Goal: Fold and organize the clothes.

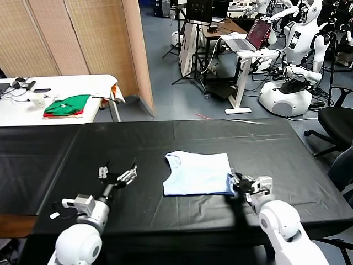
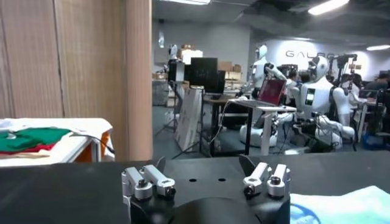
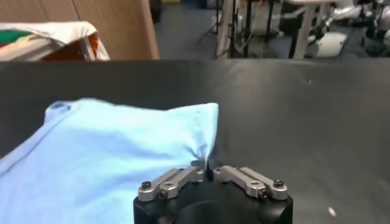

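Pinching T-shirt [image 3: 116, 152] hem, right tool [image 3: 208, 172]; wall lettering partly reads "GAL"

Black table [image 1: 287, 160] carries 1 pale-blue T-shirt [image 1: 198, 174], seemingly folded.

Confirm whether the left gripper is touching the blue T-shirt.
No: the open left gripper hovers above bare black table, apart from the T-shirt.

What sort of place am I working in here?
Most likely a robotics lab: white humanoid robots stand in the background by a laptop on a stand, behind the black-covered table.
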Tool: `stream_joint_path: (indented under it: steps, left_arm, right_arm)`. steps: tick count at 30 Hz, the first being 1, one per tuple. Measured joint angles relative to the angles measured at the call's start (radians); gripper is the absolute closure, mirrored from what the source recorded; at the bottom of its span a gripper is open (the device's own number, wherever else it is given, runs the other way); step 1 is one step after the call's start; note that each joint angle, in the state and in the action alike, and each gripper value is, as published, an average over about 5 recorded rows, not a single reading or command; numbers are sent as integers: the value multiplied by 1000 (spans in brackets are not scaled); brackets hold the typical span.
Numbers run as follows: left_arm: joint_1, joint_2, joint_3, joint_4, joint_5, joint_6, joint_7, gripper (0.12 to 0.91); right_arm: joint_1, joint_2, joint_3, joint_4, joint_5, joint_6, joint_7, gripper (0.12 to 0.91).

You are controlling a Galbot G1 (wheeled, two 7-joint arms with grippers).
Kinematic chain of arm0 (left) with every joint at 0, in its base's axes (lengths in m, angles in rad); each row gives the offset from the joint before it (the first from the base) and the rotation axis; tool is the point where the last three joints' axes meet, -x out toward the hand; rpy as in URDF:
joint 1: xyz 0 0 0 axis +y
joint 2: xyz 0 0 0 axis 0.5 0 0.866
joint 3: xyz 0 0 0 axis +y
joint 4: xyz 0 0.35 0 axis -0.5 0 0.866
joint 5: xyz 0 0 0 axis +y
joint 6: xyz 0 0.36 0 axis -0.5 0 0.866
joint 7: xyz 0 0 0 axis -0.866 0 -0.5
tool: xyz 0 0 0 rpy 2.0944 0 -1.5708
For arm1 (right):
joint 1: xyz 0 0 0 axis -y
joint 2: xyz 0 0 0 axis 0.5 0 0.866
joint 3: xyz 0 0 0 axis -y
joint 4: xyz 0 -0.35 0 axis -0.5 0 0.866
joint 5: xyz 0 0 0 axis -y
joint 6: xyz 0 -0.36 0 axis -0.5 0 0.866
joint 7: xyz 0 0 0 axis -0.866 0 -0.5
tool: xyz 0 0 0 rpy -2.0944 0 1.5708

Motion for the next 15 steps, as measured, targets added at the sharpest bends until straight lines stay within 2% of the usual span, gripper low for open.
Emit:
stream_joint_path:
  steps: [3, 6, 9, 12, 15]
  left_arm:
    - [8, 13, 5, -1, -13, -28, -11, 123]
    - [20, 28, 8, 1, -32, -66, -17, 123]
    - [36, 45, 10, -5, -56, -75, -42, 123]
    - [58, 64, 7, -25, -92, -45, -84, 123]
    - [94, 86, -6, -54, -116, -24, -106, 123]
  right_arm:
    - [-30, -15, 37, 50, 25, 8, 6, 305]
    - [-67, -24, 78, 105, 24, 52, 2, 168]
    - [-113, -25, 103, 156, -5, 116, 0, 125]
    - [-175, -16, 107, 203, -59, 200, -1, 119]
    - [-260, -4, 98, 245, -126, 297, -2, 118]
